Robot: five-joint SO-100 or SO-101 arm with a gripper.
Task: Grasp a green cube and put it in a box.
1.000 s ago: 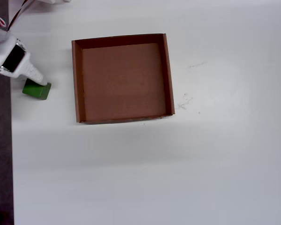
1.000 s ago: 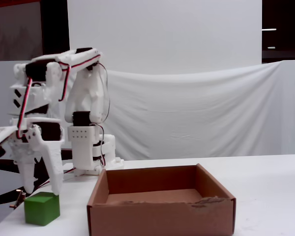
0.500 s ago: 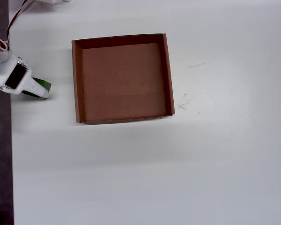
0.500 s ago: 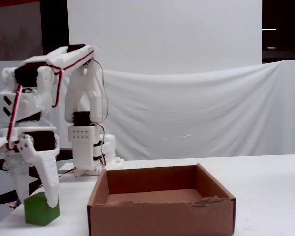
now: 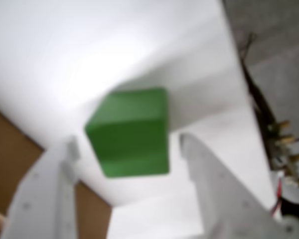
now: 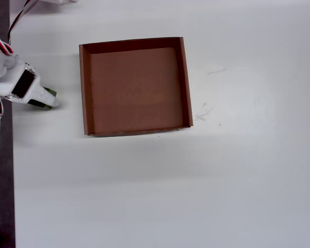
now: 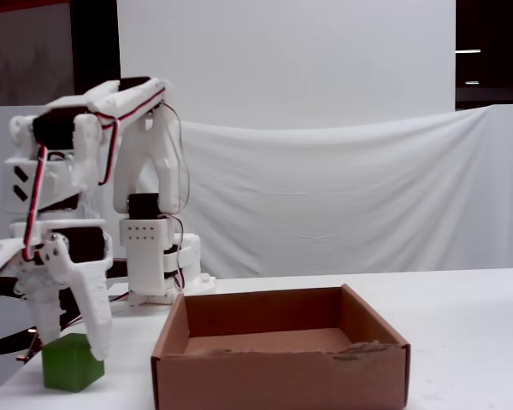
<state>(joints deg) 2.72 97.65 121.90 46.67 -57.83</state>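
At lower left of the fixed view, the cube (image 7: 71, 362) is straddled by the gripper (image 7: 68, 340), fingers apart, apparently not yet clamped; the box (image 7: 372, 376) is empty.

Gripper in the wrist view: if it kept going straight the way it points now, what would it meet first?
The green cube. It sits on the white table straight ahead of the open gripper, roughly between the two fingers. Blur hides whether either finger already touches it. The box lies off to one side.
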